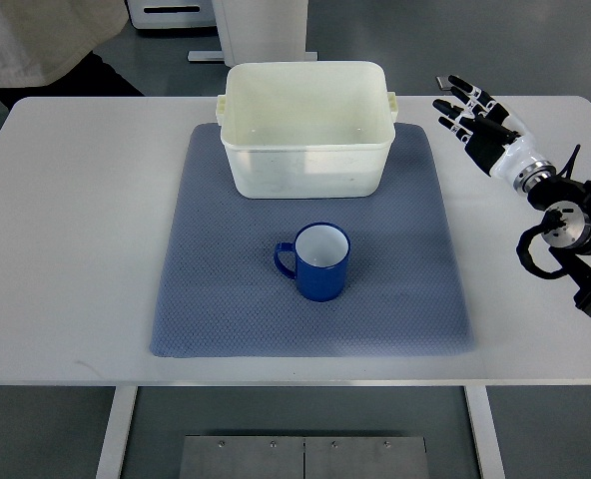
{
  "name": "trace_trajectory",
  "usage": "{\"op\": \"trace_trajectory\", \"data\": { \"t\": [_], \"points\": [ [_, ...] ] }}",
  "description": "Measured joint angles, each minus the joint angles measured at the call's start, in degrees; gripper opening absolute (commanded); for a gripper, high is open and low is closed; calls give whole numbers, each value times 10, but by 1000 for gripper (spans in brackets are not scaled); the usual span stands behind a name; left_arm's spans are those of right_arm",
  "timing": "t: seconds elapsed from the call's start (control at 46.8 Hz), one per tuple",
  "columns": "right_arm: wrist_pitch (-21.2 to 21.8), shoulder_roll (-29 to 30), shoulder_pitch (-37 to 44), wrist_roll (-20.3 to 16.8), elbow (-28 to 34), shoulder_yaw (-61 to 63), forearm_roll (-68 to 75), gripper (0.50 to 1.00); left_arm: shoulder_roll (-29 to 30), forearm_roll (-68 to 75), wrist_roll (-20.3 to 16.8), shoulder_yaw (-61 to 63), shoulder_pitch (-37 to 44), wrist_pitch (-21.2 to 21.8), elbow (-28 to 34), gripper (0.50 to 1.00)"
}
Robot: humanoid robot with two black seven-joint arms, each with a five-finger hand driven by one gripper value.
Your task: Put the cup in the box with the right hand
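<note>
White rectangular table (76, 249) with pale legs, standing on a grey floor (36, 434). Metal plate (303, 457) with screws lies beneath the near edge. White equipment base (176, 15) stands beyond the far edge. Lighting even, diffuse.

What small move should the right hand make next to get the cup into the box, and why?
Probably swing the right hand leftward and nearer, toward the blue cup. The hand hovers open and empty over the table's right side, while the cup stands upright on the mat, just in front of the empty white box.
</note>
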Motion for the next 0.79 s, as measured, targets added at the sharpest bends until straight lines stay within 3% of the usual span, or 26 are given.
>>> {"op": "trace_trajectory", "data": {
  "t": [0.791],
  "points": [
    [1,1,0,4,4,-1,-1,1000,0,-11,0,-1,1,5,0,1000]
  ]
}}
